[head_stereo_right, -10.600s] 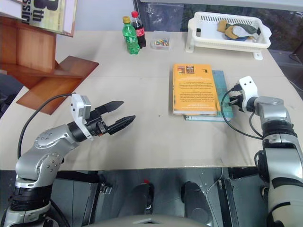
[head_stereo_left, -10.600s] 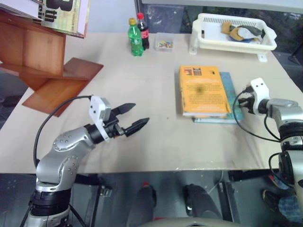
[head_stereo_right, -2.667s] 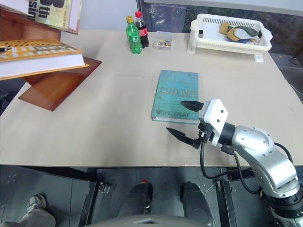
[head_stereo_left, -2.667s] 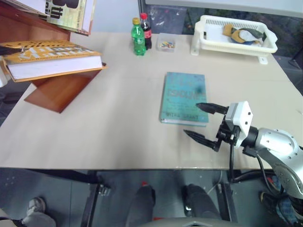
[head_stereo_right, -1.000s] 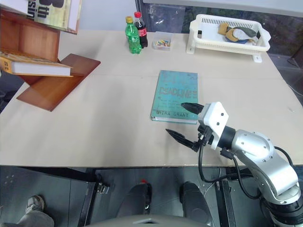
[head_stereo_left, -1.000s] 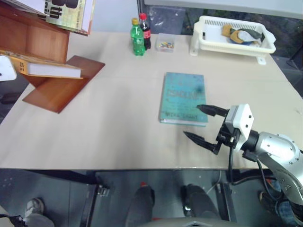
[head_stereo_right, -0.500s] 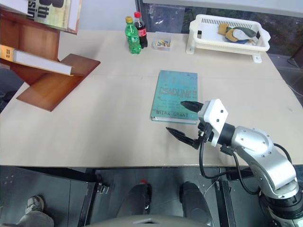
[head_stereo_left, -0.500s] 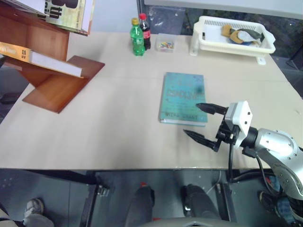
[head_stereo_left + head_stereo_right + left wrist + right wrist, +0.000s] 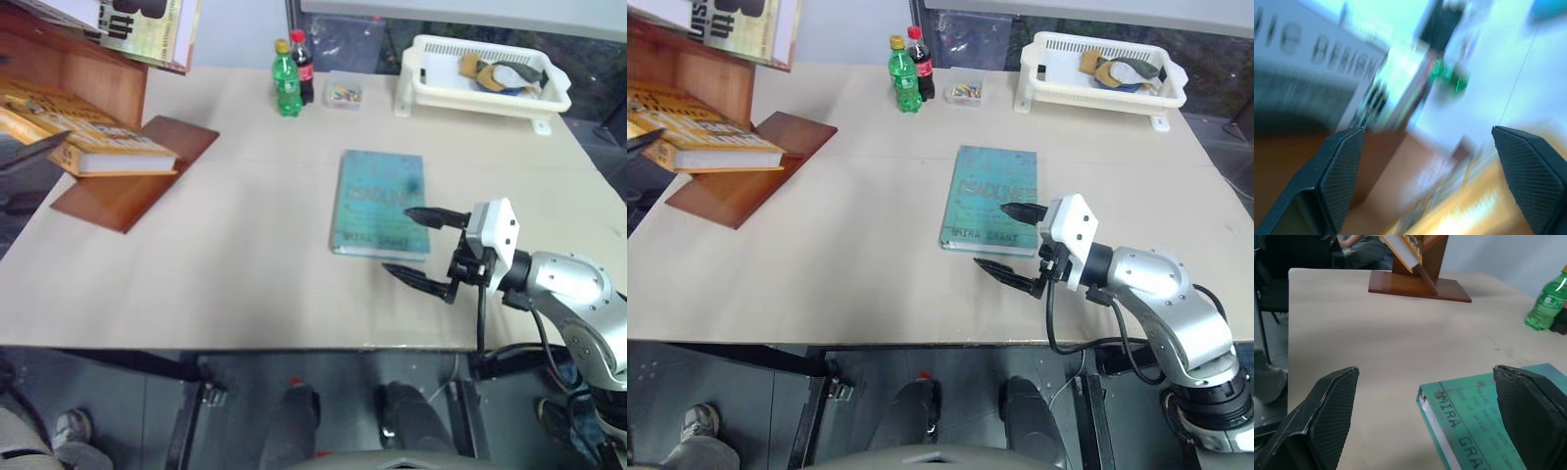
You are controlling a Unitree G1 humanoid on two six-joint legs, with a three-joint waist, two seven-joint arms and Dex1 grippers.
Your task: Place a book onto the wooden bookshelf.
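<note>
- From the head cameras, the book (image 9: 93, 137), thick and orange-yellow with white page edges, lies on a slanted panel of the wooden bookshelf (image 9: 132, 181) at the left edge of the worktop (image 9: 235, 264). Its cover faces up and one corner juts past the panel's edge.
- Above it, pale magazines (image 9: 147, 29) with large black lettering lean on the shelf's upper panel.
- A dark finger (image 9: 34, 152) of the left claw shows just beside the book's near end; whether it touches the book I cannot tell.
- A teal book (image 9: 380, 204) lies flat near the middle of the worktop. The right claw (image 9: 423, 250) hovers at its near right corner, its two black fingers spread wide with nothing between them.
- At the far edge stand a green bottle (image 9: 285, 83) and a dark cola bottle (image 9: 301, 66), touching or nearly so, with a small clear box (image 9: 342, 91) beside them. A white plastic basket (image 9: 485, 93) sits further right.
- The left wrist view is blurred. The left claw (image 9: 1432, 181) has its fingers far apart and empty; beyond them I make out reddish-brown wood, a yellow surface and a pale cover with dark lettering.
- In the right wrist view, the right claw's fingers stand well apart over the teal book's lettered end, and the bookshelf rests across the worktop, well apart from it.
</note>
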